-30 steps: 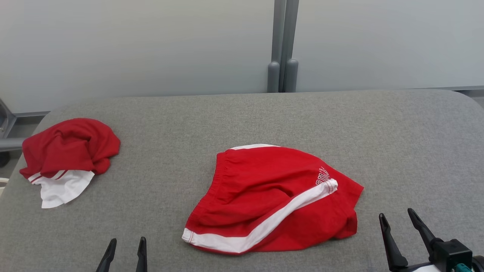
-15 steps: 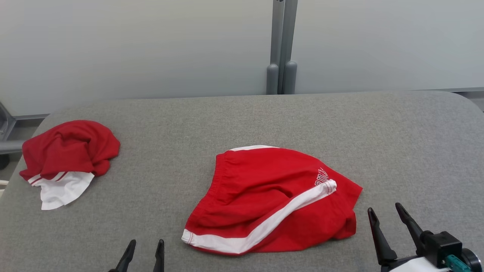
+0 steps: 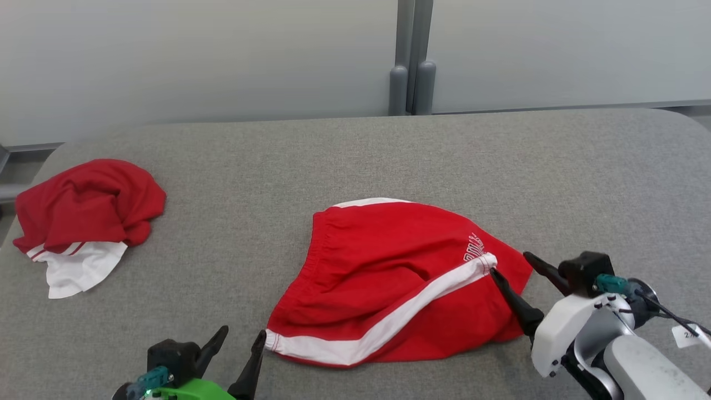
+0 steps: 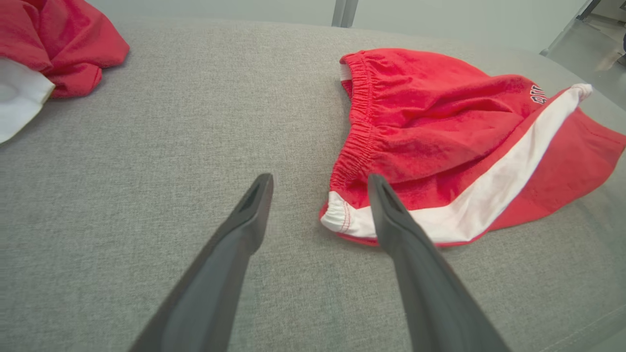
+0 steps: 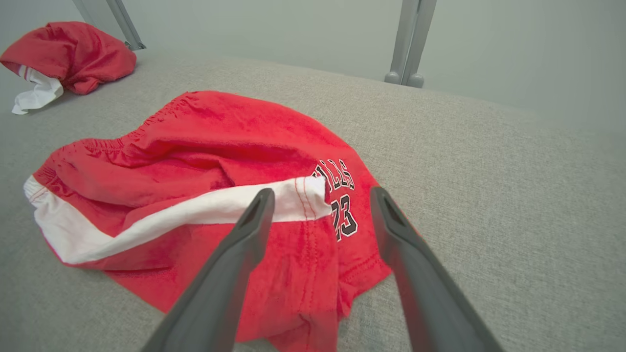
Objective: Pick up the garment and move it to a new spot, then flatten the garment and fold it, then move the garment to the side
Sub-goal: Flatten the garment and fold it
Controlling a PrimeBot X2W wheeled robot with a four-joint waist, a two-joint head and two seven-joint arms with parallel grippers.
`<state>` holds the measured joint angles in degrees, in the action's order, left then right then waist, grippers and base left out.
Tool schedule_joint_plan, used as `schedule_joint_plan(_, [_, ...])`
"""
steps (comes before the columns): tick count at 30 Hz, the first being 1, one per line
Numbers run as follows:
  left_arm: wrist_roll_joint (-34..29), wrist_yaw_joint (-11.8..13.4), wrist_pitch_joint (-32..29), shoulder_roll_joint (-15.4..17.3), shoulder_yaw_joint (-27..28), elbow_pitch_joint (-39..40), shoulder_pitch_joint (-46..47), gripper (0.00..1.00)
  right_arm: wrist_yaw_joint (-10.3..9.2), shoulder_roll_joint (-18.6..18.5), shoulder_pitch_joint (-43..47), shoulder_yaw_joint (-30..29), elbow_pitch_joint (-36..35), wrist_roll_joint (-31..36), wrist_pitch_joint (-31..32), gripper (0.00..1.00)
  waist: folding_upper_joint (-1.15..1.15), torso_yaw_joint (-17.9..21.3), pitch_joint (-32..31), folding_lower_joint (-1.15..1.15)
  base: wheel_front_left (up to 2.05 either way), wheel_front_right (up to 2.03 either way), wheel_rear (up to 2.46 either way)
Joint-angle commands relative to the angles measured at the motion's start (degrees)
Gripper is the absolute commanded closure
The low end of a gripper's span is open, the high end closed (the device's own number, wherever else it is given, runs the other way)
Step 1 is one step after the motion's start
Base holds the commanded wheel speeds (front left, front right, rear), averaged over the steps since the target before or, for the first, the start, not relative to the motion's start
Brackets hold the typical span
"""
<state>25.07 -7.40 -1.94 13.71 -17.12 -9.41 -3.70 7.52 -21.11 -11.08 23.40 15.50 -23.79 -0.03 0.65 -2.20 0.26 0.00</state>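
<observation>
The gray desk [image 3: 355,161] holds the red shorts [image 3: 389,278], crumpled near its middle. Another red cloth [image 3: 83,208] sits far left. The left hand [image 3: 243,331] and right hand [image 3: 509,263] are wide open and empty at the shorts' ends, likely to grab both.

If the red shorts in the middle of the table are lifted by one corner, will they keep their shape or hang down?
The red shorts will probably hang limp, since the cloth already lies in soft wrinkles and folds. They look thin and light, so lifting should be easy. The gathered waistband seems thicker and may give a firmer hold.
</observation>
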Motion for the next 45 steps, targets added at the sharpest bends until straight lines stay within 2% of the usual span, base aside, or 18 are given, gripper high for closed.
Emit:
schedule_joint_plan(1, [0.40,-0.13,-0.45,0.42,-0.25,0.25,1.23,0.00,-0.05,-0.81,-1.10,0.64,-0.01,-0.50,0.71,0.00,-0.65,-0.29,0.93,0.00,0.00,0.00,0.00])
schedule_joint_plan(9, [4.38,-0.09,-5.48,3.48,-5.02,-0.35,5.63,0.00,-0.06,-5.30,-6.97,8.94,-0.44,-5.92,7.54,0.00,-0.65,-1.51,3.46,0.00,0.00,0.00,0.00])
schedule_joint_plan(17, [6.84,-0.07,-9.12,5.62,-8.16,-2.41,8.37,0.00,-0.05,-7.89,-10.36,14.18,0.29,-9.67,10.51,0.00,-0.65,-1.59,4.25,0.00,0.00,0.00,0.00])
schedule_joint_plan(33, [9.30,-0.06,-13.99,6.95,-11.63,-3.83,10.88,0.00,-0.05,-9.72,-13.46,18.83,0.57,-12.40,11.28,0.00,-0.65,-0.86,4.62,0.00,0.00,0.00,0.00])
schedule_joint_plan(40, [9.02,0.04,-14.43,6.37,-12.17,-5.33,13.29,0.00,-0.05,-10.00,-15.16,20.10,0.15,-12.06,11.47,0.00,-0.65,-0.24,6.21,0.00,0.00,0.00,0.00])
schedule_joint_plan(41, [9.00,0.04,-14.44,6.13,-12.31,-5.47,13.74,0.01,-0.05,-10.02,-15.45,20.24,0.17,-12.15,11.50,0.00,-0.65,-0.16,6.41,0.00,0.00,0.00,0.00])
schedule_joint_plan(42, [8.97,0.04,-14.46,5.98,-12.42,-5.64,14.21,0.08,-0.05,-10.02,-15.73,20.41,0.17,-12.23,11.44,0.00,-0.65,-0.08,6.59,0.00,0.00,0.00,0.00])
schedule_joint_plan(43, [9.00,0.03,-14.74,5.99,-12.58,-5.93,14.50,0.20,-0.05,-9.96,-16.05,20.55,0.20,-12.33,11.44,0.00,-0.65,0.03,6.77,0.00,0.00,0.00,0.00])
schedule_joint_plan(45, [9.07,0.03,-15.07,5.92,-12.97,-6.39,15.12,0.51,-0.05,-9.77,-16.65,20.76,0.34,-12.54,11.34,0.00,-0.65,0.28,7.13,0.00,0.00,0.00,0.00])
